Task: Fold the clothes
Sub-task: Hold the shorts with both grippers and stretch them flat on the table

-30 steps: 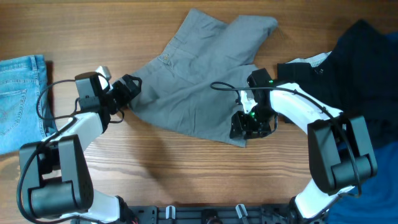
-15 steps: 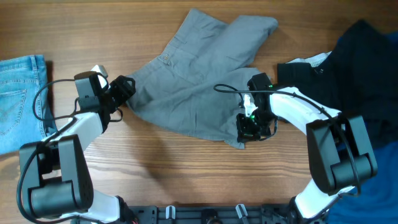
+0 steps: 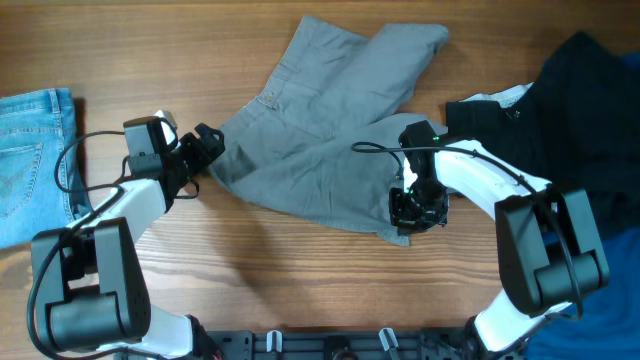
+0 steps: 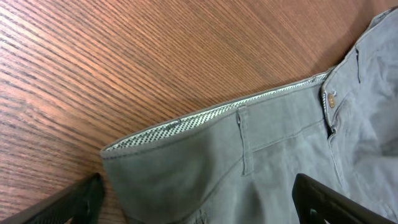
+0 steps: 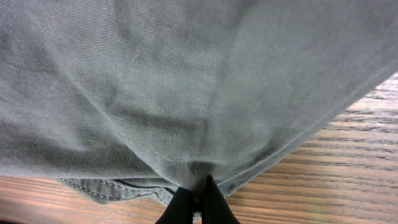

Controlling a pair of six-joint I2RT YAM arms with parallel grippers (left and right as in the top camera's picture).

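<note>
**Overhead, left to right:** blue jeans (image 3: 35, 150) lie outboard of the left gripper (image 3: 207, 148). Grey shorts (image 3: 320, 130) lie between the two grippers. A dark garment (image 3: 585, 100) lies outboard of the right gripper (image 3: 412, 210).

**Left wrist only:** the fingers (image 4: 81, 198) are spread wide either side of the waistband (image 4: 217, 115) and grip nothing.

**Right wrist only:** the fingers (image 5: 181, 204) are pinched closed on a fold of the shorts.

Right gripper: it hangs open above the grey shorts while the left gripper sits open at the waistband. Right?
No. The right gripper is shut, pinching the grey shorts, as the right wrist view shows; the left gripper is open at the waistband.
</note>
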